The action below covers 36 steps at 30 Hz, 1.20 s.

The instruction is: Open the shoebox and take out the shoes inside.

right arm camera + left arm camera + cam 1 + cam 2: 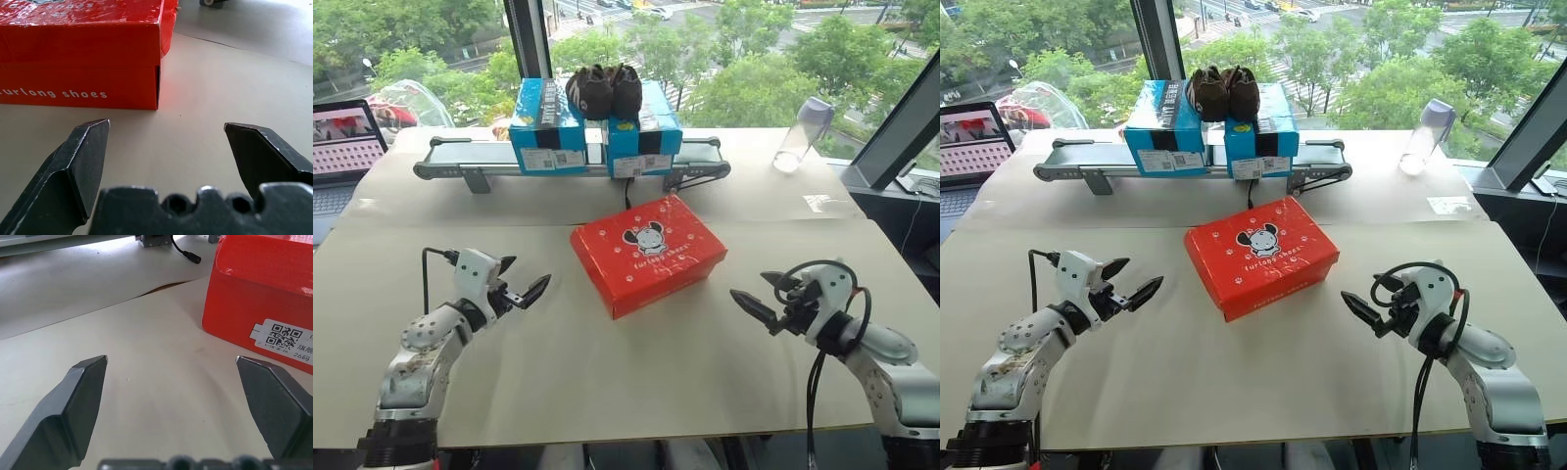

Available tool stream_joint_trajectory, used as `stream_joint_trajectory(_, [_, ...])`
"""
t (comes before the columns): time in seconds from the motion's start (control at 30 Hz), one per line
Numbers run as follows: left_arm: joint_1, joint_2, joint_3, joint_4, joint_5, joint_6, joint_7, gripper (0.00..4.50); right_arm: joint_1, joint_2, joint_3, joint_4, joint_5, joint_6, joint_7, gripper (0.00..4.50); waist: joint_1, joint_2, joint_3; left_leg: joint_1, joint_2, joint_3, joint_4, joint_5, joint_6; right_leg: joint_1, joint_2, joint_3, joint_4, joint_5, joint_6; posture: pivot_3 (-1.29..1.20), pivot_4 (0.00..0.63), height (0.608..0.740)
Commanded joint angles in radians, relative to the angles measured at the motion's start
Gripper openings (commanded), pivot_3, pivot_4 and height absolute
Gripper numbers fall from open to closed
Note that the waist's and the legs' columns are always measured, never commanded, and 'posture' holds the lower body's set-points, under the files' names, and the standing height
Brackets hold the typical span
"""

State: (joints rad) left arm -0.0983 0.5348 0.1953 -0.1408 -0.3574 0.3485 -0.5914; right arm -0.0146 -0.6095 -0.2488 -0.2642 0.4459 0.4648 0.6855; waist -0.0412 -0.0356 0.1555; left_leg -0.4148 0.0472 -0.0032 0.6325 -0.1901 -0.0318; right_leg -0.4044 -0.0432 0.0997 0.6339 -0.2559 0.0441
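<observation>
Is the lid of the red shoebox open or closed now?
Closed. The lid lies flat on the shoebox, and no white interior shows.

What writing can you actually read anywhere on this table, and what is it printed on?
"furlong shoes": on the lid and side of the red shoebox.
"26码": on the white QR sticker at the shoebox's end; its other print is unreadable.
Labels on the blue boxes: too small to read.
Laptop screen: too blurred to read.

The paper-covered surface (607,372) carries the closed red shoebox (648,253) at its centre — conveyor (568,157) at twelve o'clock, bottle (803,134) at two, laptop (342,157) at ten.
</observation>
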Motion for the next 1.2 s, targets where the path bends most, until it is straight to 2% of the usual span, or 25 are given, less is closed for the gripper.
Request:
stream_joint_trajectory(0.03, [-0.03,0.004,0.021,-0.005,-0.006,-0.025,0.001,4.5,-0.023,-0.013,-0.027,-0.004,0.002,-0.02,-0.003,4.48,0.0,0.0,0.0,0.0,0.0,0.0,0.0,0.0,0.0,0.0,0.0,0.0,0.0,0.0,0.0,0.0,0.15,0.74])
stream_joint_trajectory(0.17, [-0.072,0.015,0.063,-0.006,-0.068,-0.011,-0.04,4.5,-0.043,-0.034,-0.051,0.008,0.012,-0.014,0.002,4.48,0.0,0.0,0.0,0.0,0.0,0.0,0.001,0.0,0.0,0.0,0.0,0.0,0.001,0.0,0.0,0.0,0.15,0.74])
stream_joint_trajectory(0.47, [-0.151,0.037,0.089,0.03,-0.091,-0.023,-0.062,4.5,-0.096,-0.05,-0.085,0.031,0.029,-0.004,-0.004,4.48,-0.001,0.0,0.0,0.001,-0.001,0.0,0.002,0.0,0.0,-0.001,0.0,0.0,0.006,0.0,0.0,0.0,0.15,0.74])
stream_joint_trajectory(0.63, [-0.214,0.015,0.128,0.086,-0.095,-0.092,-0.038,4.5,-0.171,-0.036,-0.083,0.104,-0.017,0.015,-0.103,4.48,-0.001,0.0,0.0,0.001,-0.001,0.0,0.006,0.0,0.0,0.0,0.0,0.0,0.009,-0.001,0.002,0.0,0.15,0.74])
stream_joint_trajectory(0.8, [-0.262,-0.018,0.099,0.202,0.023,-0.147,0.092,4.5,-0.22,-0.01,-0.03,0.199,-0.112,-0.018,-0.205,4.48,-0.001,0.0,0.0,0.002,-0.001,0.0,0.009,0.0,0.0,0.001,0.0,0.0,0.01,-0.002,0.003,0.0,0.15,0.74])
stream_joint_trajectory(0.93, [-0.3,-0.061,0.024,0.319,0.134,-0.207,0.162,4.5,-0.28,0.041,0.03,0.286,-0.166,-0.057,-0.237,4.48,-0.001,0.0,0.0,0.001,-0.001,0.0,0.009,0.0,0.0,0.0,0.0,0.001,0.01,0.0,0.0,0.0,0.15,0.74])
stream_joint_trajectory(1.2, [-0.428,-0.138,-0.033,0.56,0.201,-0.355,0.189,4.5,-0.399,0.122,0.098,0.475,-0.234,-0.173,-0.239,4.48,-0.001,0.0,0.0,0.0,-0.002,0.0,0.009,0.0,0.0,0.0,0.0,0.001,0.011,0.001,-0.001,0.0,0.15,0.74])
